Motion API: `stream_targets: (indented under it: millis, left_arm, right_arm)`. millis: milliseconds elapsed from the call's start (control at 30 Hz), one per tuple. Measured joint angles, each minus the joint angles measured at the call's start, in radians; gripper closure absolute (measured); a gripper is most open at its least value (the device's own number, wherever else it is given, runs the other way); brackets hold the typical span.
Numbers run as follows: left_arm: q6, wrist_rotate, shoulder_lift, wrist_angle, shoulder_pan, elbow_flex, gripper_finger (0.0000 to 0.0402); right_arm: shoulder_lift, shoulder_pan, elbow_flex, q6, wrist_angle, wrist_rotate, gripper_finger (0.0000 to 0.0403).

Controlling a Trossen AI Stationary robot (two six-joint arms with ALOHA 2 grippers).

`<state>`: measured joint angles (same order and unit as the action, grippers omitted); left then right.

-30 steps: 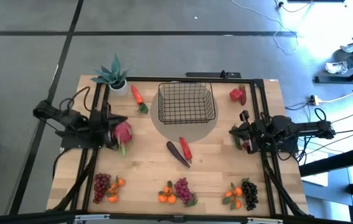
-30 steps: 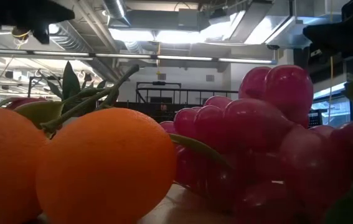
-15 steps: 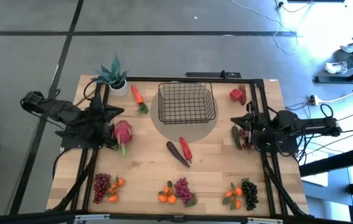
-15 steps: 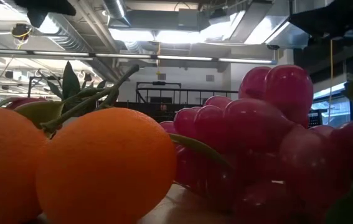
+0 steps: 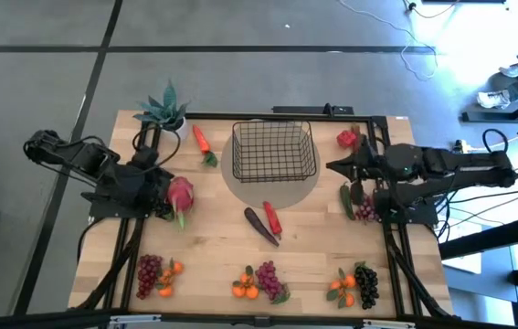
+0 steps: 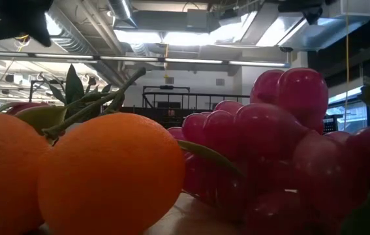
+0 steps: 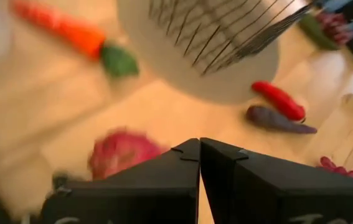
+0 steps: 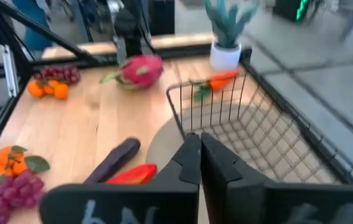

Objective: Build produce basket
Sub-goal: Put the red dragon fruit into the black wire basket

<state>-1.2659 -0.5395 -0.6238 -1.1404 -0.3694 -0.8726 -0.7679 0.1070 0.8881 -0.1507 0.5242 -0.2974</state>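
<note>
The black wire basket [image 5: 274, 152] stands on a pale round mat at the table's far middle. Produce lies loose around it: a carrot [image 5: 202, 142], a pink dragon fruit [image 5: 179, 195], a dark eggplant [image 5: 259, 224] beside a red pepper [image 5: 271, 219], and another red pepper [image 5: 348, 139]. Grape bunches with oranges [image 5: 266, 279] lie along the near edge. My left gripper [image 5: 158, 183] hangs shut above the table just left of the dragon fruit [image 7: 119, 152]. My right gripper [image 5: 332, 166] hangs shut, raised, right of the basket [image 8: 257, 137]. Neither holds anything.
A spiky green plant in a white pot [image 5: 167, 111] stands at the far left corner. A green piece and red grapes [image 5: 357, 206] lie under the right arm. In the low view, oranges [image 6: 106, 176] and red grapes [image 6: 282, 143] fill the foreground.
Both arms have moved over the table. My right gripper has gone up and toward the far edge, tipping its fingers upward. My left gripper has gone down beside the dragon fruit, rolled and tipped downward. Both stayed shut. No produce has moved.
</note>
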Motion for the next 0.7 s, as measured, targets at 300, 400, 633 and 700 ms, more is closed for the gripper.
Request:
stream_targets:
  millis: [300, 400, 633, 700]
  left_arm:
    - [-0.112, 0.076, 0.009, -0.026, 0.017, 0.000, 0.0401]
    - [-0.111, 0.080, 0.010, -0.026, 0.017, 0.000, 0.0401]
    - [-0.093, 0.092, 0.009, -0.025, 0.017, 0.000, 0.0401]
    - [-0.093, 0.093, 0.009, -0.025, 0.017, 0.000, 0.0401]
  right_arm:
    - [-0.153, 0.000, 0.208, -0.162, 0.223, 0.040, 0.0402]
    - [-0.168, 0.000, 0.221, -0.153, 0.226, 0.081, 0.0402]
    - [-0.173, 0.000, 0.220, -0.162, 0.253, 0.090, 0.0402]
    - [-0.173, 0.000, 0.220, -0.162, 0.252, 0.090, 0.0402]
